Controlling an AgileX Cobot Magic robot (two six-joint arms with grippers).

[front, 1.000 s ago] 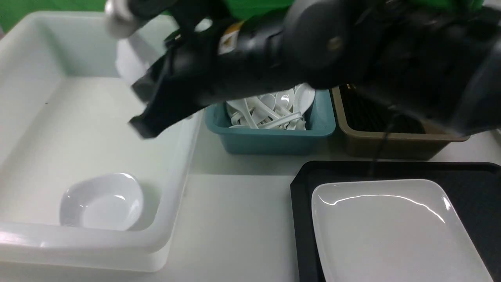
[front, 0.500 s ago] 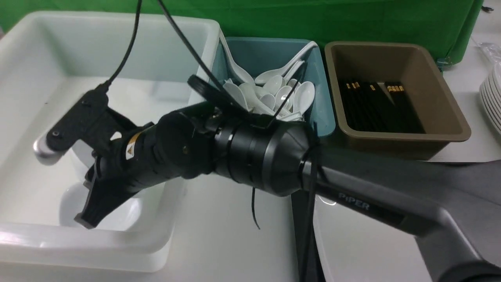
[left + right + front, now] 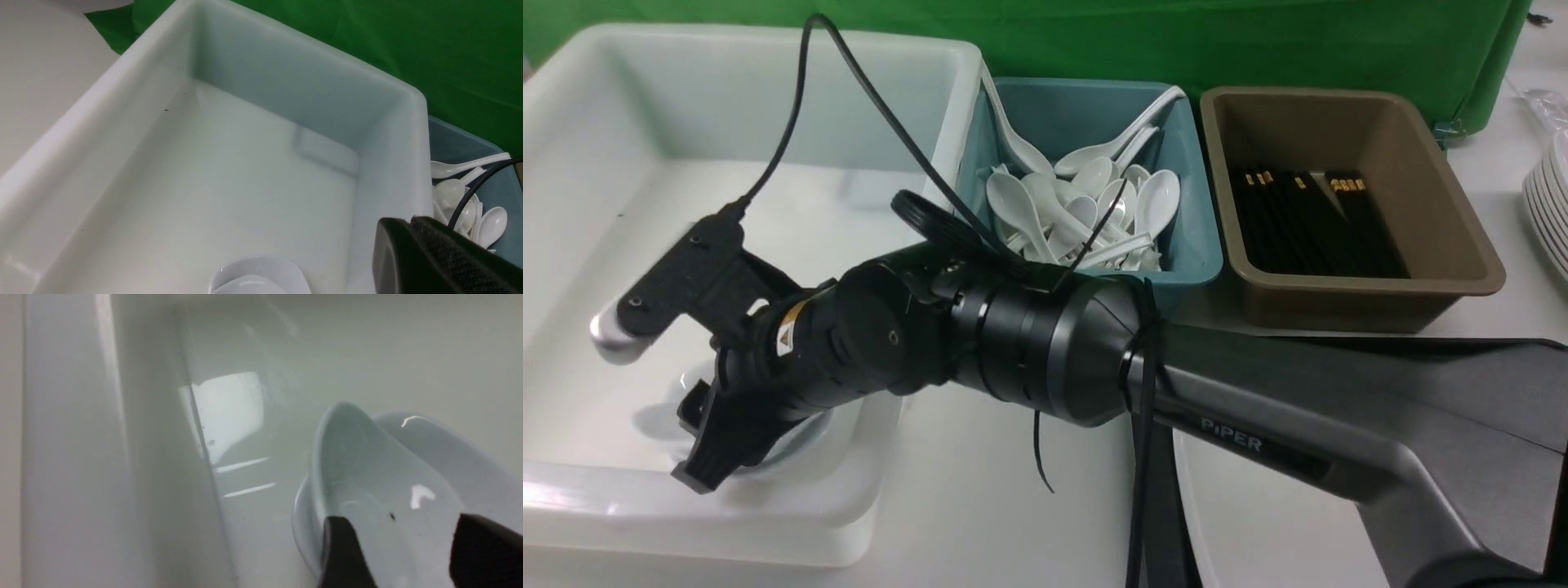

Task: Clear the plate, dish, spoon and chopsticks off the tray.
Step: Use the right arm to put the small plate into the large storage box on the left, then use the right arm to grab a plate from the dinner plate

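front, done: dish [image 3: 805, 431] lies in the white tub [image 3: 768, 106].
front, left: plate [image 3: 1258, 539] sits on the tray [image 3: 1164, 531]. The right arm [image 3: 1029, 359] hides the rest, so I can't tell about the spoon or chopsticks.
front, bins: teal bin [image 3: 1086, 114] is heaped with white spoons [image 3: 1078, 212]. Brown bin [image 3: 1445, 204] holds black sticks [image 3: 1307, 220].
left wrist, tub: nothing but dishes; the left gripper is closed and empty.
right wrist, right gripper [image 3: 408, 555]: fingers apart over the dish, which is nested in a lower dish [image 3: 449, 449]; not clamping.

Glossy white dish [image 3: 367, 486], tilted, in white tub [image 3: 605, 506]
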